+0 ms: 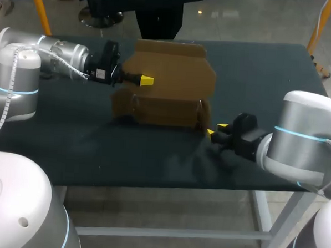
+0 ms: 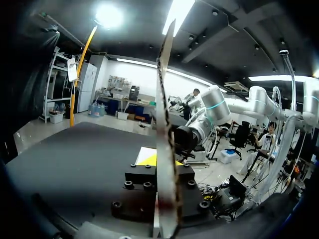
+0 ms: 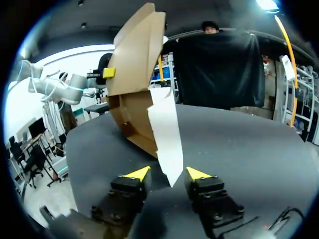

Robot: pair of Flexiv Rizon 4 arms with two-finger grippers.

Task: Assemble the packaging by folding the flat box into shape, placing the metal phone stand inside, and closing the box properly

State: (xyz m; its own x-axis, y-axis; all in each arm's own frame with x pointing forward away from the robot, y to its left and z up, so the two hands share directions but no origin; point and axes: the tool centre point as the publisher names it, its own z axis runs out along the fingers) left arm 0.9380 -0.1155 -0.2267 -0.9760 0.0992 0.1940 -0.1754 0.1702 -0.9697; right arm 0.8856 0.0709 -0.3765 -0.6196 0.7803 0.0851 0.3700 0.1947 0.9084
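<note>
A robotics lab: a dark work table (image 1: 257,67) on a pale metal frame. The grey-and-white left arm (image 1: 63,55) and right arm (image 1: 303,137) extend over it from opposite ends, and a cardboard box (image 1: 173,74) stands on it.

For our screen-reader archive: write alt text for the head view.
A half-folded brown cardboard box stands on a dark table, its raised flap gripped by the left tool. The open right tool sits at its lower right corner.
</note>
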